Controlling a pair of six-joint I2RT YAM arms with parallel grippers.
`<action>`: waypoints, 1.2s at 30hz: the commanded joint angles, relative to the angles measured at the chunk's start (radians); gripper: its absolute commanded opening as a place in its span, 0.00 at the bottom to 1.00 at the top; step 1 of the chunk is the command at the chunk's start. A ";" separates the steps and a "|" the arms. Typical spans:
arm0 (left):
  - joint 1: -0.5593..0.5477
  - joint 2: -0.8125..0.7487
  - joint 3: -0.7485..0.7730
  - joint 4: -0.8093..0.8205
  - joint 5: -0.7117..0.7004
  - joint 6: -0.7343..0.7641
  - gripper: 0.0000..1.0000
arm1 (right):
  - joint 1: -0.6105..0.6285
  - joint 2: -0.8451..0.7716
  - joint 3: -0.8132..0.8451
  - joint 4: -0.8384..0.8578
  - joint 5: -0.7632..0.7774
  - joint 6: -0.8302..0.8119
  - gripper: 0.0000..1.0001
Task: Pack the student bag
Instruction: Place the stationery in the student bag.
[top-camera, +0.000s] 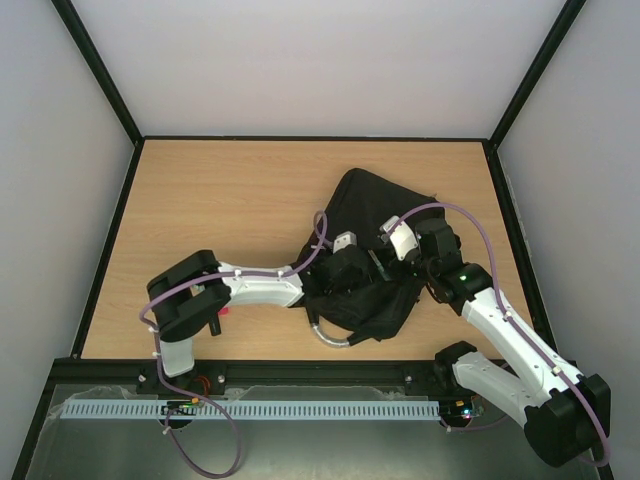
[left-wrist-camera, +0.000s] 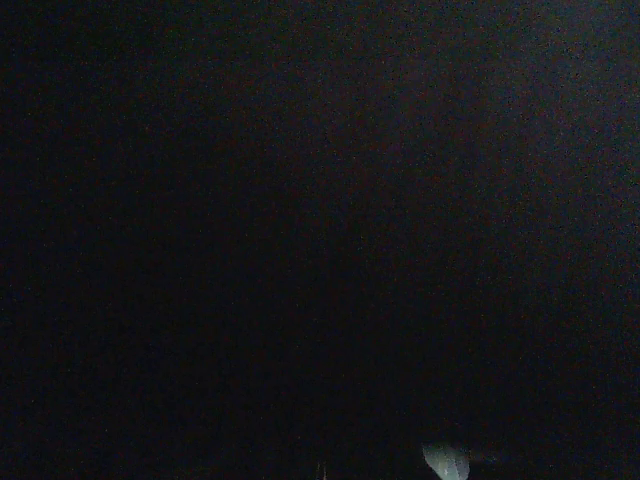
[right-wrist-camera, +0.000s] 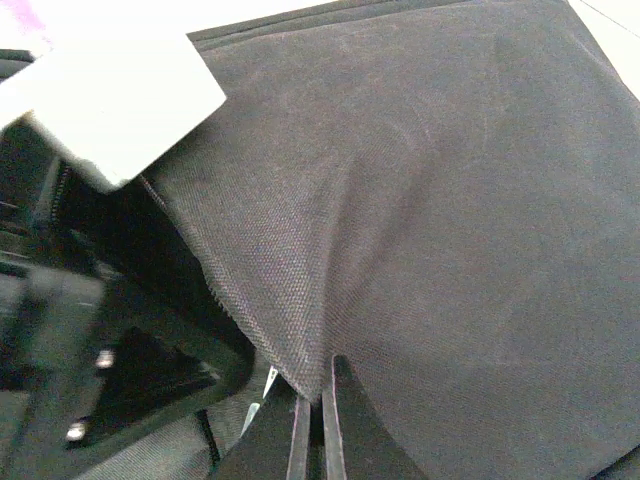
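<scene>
The student bag (top-camera: 375, 200), a large black fabric backpack, lies right of the table's middle, with its grey handle loop (top-camera: 328, 335) toward the near edge. My right gripper (right-wrist-camera: 321, 400) is shut on a fold of the bag's black fabric (right-wrist-camera: 450, 200) and holds it raised, seen from above at the bag's mouth (top-camera: 384, 258). My left arm (top-camera: 262, 285) reaches into the bag from the left. Its gripper is hidden inside. The left wrist view is almost fully dark, with one small pale patch (left-wrist-camera: 445, 462) at the bottom. Whether the left jaws hold anything does not show.
The wooden table (top-camera: 230, 200) is bounded by black frame rails and white walls. A small pink thing (top-camera: 224, 312) lies beside the left arm's elbow. The left arm's white wrist part (right-wrist-camera: 110, 100) shows at the upper left of the right wrist view.
</scene>
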 joint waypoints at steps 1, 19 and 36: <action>0.013 0.074 0.073 0.035 -0.020 0.028 0.02 | 0.008 -0.034 0.004 0.017 -0.057 -0.002 0.01; 0.020 0.186 0.187 0.207 0.063 0.098 0.02 | 0.008 -0.035 0.003 0.017 -0.054 -0.003 0.01; -0.041 -0.095 0.101 -0.039 -0.030 0.094 0.14 | 0.006 -0.032 -0.001 0.034 -0.003 0.001 0.01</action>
